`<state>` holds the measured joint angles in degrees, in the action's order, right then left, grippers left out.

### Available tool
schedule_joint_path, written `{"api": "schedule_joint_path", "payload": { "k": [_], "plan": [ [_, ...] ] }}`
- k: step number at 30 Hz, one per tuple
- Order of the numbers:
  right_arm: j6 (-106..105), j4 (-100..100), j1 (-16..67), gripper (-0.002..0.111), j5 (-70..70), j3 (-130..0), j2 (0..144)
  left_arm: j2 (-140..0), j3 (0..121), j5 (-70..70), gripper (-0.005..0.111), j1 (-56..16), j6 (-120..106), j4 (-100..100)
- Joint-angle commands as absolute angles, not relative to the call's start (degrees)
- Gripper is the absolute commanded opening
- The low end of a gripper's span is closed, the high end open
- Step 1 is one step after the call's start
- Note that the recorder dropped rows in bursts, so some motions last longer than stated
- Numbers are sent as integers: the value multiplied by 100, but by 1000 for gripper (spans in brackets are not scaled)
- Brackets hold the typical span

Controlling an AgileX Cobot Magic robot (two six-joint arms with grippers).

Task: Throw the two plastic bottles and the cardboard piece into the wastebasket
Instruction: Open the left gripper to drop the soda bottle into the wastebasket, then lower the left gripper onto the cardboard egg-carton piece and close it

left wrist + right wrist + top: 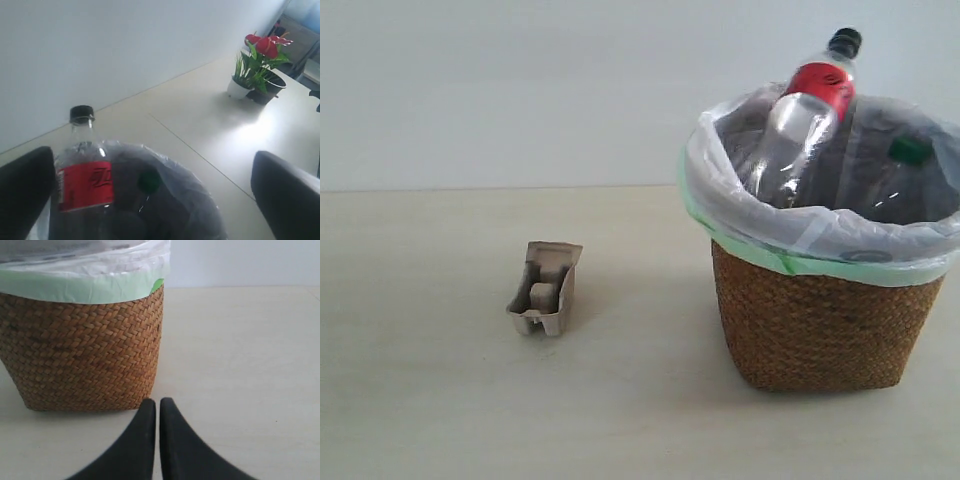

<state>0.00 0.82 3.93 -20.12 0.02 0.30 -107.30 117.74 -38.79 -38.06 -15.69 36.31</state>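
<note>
The wicker wastebasket (pixel 820 320) with its white bag stands at the right of the table. The bottle with the black cap and red label (pixel 805 120) leans inside it, neck sticking out above the rim. Beside it, the green-capped bottle (pixel 910 150) lies lower in the bag. The cardboard piece (pixel 546 288) sits on the table to the basket's left. No gripper shows in the exterior view. My left gripper (pixel 155 200) is open, wide apart over the basket, with the red-label bottle (pixel 85 185) and green cap (pixel 148 181) below. My right gripper (pixel 158 405) is shut and empty, low beside the basket (pixel 85 350).
A potted plant with red flowers (pixel 257 65) stands far off on the table in the left wrist view. A pale wall runs behind the table. A thin seam (pixel 200 155) crosses the tabletop.
</note>
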Motion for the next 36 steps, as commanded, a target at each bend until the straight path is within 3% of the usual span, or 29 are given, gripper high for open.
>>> {"api": "schedule_joint_path", "payload": {
  "k": [1, 12, 18, 25, 32, 36],
  "plan": [
    [0, 73, 365, 0, -1963, 0, 0, -10736, 11752, -4108, 106, -3825, -1495, 3562],
    [0, 73, 365, 0, -1963, 0, 0, -10736, 11752, -4243, 106, -3825, -1289, 2509],
    [0, 73, 365, 0, -1963, 0, 0, -10736, 11752, -4573, 106, -3825, -275, 188],
    [0, 73, 365, 0, -1963, 0, 0, -10736, 11729, -5875, 106, -3770, 1422, -3073],
    [0, 73, 365, 0, -1963, 0, 0, -11077, 11724, -6996, 103, -3246, 1400, -2857],
    [0, 73, 365, 0, -1963, 0, 0, -11555, 11724, -6996, 85, -2875, 938, -1817]
  ]
}}
